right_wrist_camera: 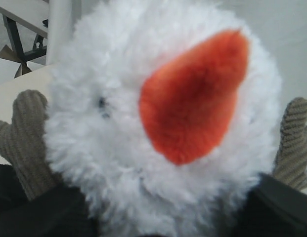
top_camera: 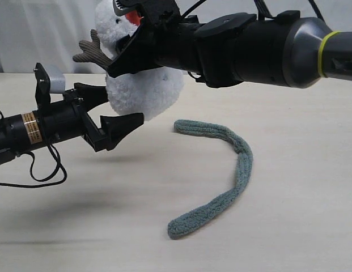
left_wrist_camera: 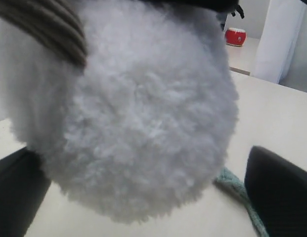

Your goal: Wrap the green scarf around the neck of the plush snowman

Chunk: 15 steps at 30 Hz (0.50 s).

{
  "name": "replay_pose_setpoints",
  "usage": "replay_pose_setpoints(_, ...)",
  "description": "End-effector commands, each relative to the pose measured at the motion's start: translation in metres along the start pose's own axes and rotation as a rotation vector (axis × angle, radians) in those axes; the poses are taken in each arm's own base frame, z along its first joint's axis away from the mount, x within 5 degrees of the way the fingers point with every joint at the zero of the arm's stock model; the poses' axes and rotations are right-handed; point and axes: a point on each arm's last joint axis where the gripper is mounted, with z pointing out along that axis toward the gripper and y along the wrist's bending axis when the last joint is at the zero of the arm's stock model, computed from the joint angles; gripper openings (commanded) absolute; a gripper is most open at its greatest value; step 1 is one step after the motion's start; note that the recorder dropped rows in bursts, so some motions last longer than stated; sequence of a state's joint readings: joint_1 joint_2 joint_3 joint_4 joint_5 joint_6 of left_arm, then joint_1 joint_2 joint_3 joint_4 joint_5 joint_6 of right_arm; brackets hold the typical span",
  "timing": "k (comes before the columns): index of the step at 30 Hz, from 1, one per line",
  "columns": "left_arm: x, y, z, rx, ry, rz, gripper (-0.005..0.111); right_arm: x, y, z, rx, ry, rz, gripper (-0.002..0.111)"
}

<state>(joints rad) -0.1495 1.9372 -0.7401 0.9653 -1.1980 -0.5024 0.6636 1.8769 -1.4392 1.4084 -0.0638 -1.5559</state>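
The right claw [top_camera: 123, 37] is reaching in from the right and clamping the plush snowman [top_camera: 146, 90] about its head. The toy is tilting in that grip, and its body ball is hanging clear of the surface [top_camera: 289, 238]. The left claw [top_camera: 123, 105] is gaping wide, with one finger on each side of the snowman's lower ball, and is gripping nothing. The green scarf [top_camera: 239, 170] is lying on the surface to the right of the snowman, apart from it. It is curving in a loose hook from one end near the body ball to the other end well away from it

The right wrist view is giving the face head-on, which the exterior view is mostly hiding. It is showing the orange-red cone nose [right_wrist_camera: 193, 98], one small dark eye [right_wrist_camera: 101, 103], a brown twig arm [right_wrist_camera: 24, 138] jutting at either side of the snowman, and black fingertips [right_wrist_camera: 39, 217] pressing into the fluff

The left wrist view is showing the body ball sitting between that claw's two black pads [left_wrist_camera: 282, 197], with bare surface between the fluff and one of them. Only this view is catching a small red round object [left_wrist_camera: 236, 36] far behind the snowman
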Motion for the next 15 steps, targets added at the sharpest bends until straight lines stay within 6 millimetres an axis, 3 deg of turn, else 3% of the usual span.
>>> replay_pose_setpoints(1, -0.011, 0.001, 0.004, -0.029, -0.067, -0.035, 0.105, -0.001, 0.002, 0.0, -0.013, -0.002, 0.013, 0.004)
replay_pose_setpoints(5, -0.011, -0.007, 0.013, -0.028, -0.08, 0.013, 0.105, -0.001, 0.002, 0.0, -0.013, -0.002, 0.025, 0.004)
replay_pose_setpoints(10, -0.018, 0.002, 0.014, -0.159, -0.16, -0.097, 0.105, -0.001, 0.002, 0.0, -0.017, -0.002, 0.037, 0.004)
replay_pose_setpoints(15, -0.018, 0.0, 0.017, -0.121, -0.145, -0.071, 0.105, -0.001, 0.002, 0.0, -0.017, -0.002, 0.037, 0.004)
